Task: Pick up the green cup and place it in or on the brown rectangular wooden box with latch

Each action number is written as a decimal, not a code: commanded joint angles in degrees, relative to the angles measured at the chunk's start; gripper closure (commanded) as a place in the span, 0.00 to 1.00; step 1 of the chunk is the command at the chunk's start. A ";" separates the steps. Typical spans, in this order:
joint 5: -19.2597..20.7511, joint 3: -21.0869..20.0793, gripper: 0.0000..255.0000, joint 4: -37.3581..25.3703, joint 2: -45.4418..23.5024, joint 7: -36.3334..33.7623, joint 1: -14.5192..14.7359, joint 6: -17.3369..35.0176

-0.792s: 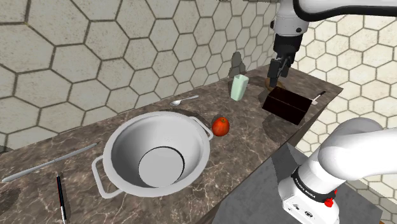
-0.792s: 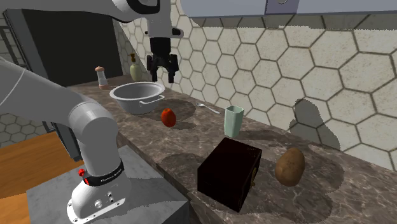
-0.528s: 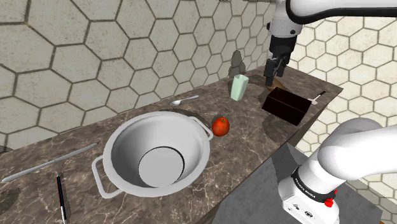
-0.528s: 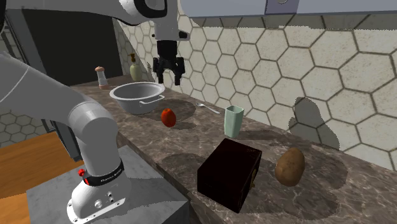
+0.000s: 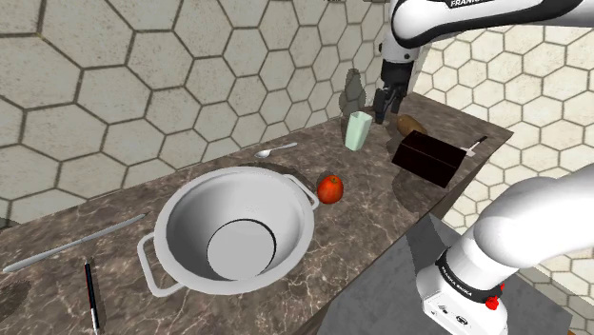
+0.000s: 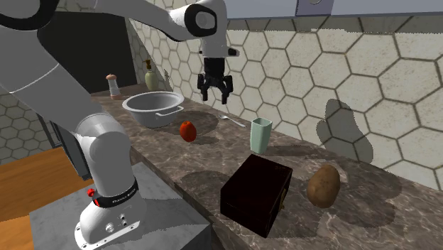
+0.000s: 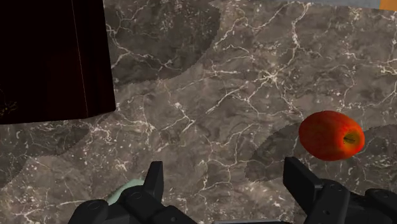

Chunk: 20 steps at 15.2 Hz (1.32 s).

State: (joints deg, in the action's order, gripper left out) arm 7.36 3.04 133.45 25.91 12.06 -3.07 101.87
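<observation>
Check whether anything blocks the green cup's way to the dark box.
Nothing visible does: bare counter lies between the cup and the box. The potato sits beside the box, the apple on the cup's other side.

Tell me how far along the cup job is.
Nothing is done yet: the cup stands on the counter, apart from the box. Under way: the open, empty hand hovers above the counter near the cup. Left: descend, grasp, lift, and set it on the box.
</observation>
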 commanded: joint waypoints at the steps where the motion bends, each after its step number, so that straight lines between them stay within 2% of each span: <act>1: 0.08 1.38 0.00 -1.19 -3.54 1.43 -0.51 2.94; 7: -1.65 4.39 0.00 -8.49 -16.03 5.37 -1.43 9.43; 13: -5.24 6.38 0.00 -18.48 -28.96 9.85 -2.68 13.32; 20: -5.73 6.48 0.00 -16.31 -31.35 10.32 -2.97 17.91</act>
State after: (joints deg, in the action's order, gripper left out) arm 1.65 9.53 116.63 -5.24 22.40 -6.05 119.05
